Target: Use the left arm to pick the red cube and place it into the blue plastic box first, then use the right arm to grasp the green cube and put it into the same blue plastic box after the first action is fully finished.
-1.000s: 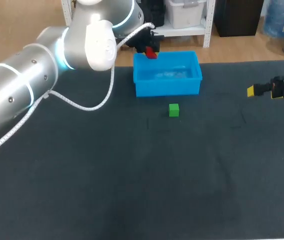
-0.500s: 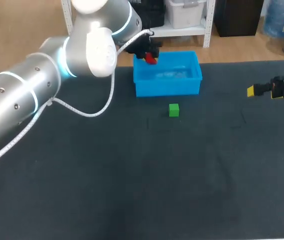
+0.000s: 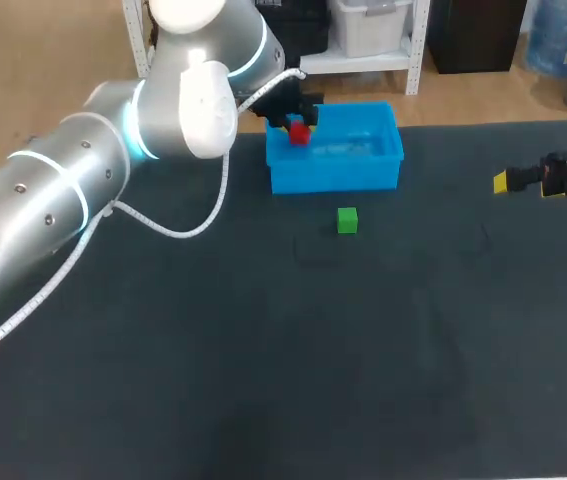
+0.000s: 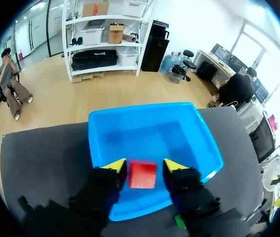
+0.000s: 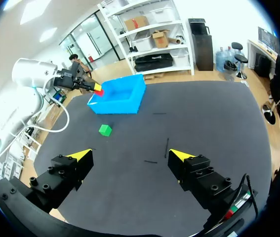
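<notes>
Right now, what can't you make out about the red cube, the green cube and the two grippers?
- Whether the small red cube touches the floor of the blue plastic box: the left wrist view looks down at a slant, and the head view shows it too small.
- The small green cube: left wrist view, nearly all hidden beneath the left gripper.
- The right gripper: head view, cut off by the picture's edge; one yellow tip shows.

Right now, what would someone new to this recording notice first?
The red cube stands out first. It is between the left gripper's yellow tips, over the left part of the blue plastic box at the table's far side. Next comes the green cube, alone on the dark table just in front of the box, and the right gripper, open near the table's right edge.
</notes>
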You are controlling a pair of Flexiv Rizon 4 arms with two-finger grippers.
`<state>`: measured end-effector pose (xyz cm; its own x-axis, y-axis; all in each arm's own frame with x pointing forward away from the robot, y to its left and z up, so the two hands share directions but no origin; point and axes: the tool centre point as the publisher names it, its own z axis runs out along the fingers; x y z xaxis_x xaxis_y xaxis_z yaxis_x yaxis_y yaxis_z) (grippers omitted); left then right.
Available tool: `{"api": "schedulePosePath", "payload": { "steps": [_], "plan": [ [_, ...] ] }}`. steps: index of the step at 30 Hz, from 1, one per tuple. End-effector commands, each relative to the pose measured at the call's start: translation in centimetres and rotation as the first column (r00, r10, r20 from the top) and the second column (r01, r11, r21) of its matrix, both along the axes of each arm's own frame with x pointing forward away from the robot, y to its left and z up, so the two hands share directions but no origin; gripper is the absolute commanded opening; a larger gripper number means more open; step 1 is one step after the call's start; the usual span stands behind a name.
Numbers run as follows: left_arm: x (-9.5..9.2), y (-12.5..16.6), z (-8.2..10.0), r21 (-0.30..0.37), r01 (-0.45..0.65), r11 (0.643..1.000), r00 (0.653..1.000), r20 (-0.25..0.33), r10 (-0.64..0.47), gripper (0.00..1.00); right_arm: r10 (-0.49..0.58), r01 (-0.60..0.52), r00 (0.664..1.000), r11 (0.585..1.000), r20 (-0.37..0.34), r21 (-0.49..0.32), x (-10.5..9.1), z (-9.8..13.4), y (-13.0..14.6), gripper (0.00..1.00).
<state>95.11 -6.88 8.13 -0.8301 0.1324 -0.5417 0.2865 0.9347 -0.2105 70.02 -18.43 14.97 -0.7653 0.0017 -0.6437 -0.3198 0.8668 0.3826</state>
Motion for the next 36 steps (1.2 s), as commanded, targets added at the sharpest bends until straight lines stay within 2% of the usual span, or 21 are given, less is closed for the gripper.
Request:
{"api": "schedulePosePath", "payload": {
  "steps": [1,15,21,31,36],
  "plan": [
    [0.7,-0.3,0.0,0.003,0.003,1.000,1.000,-0.007,-0.003,1.00,0.001,-0.001,1.000,1.000,0.000,0.000,0.0,0.0,0.0,1.00],
    [0.8,-0.2,1.0,0.006,0.005,1.000,1.000,0.012,-0.005,1.00,0.001,-0.001,1.000,1.000,0.000,0.000,0.0,0.0,0.0,1.00],
    [0.9,-0.1,2.5,0.008,0.010,1.000,0.999,0.039,-0.010,1.00,0.001,-0.001,1.000,1.000,0.000,0.000,0.0,0.0,0.0,1.00],
    [0.7,0.0,6.1,-0.020,0.022,1.000,0.996,0.087,-0.020,1.00,0.001,-0.001,1.000,1.000,0.000,0.000,0.0,0.0,0.0,1.00],
    [0.6,0.3,6.9,-0.011,0.028,1.000,0.995,0.099,-0.027,1.00,0.001,-0.001,1.000,1.000,0.000,0.000,0.0,0.0,0.0,1.00]
  ]
}}
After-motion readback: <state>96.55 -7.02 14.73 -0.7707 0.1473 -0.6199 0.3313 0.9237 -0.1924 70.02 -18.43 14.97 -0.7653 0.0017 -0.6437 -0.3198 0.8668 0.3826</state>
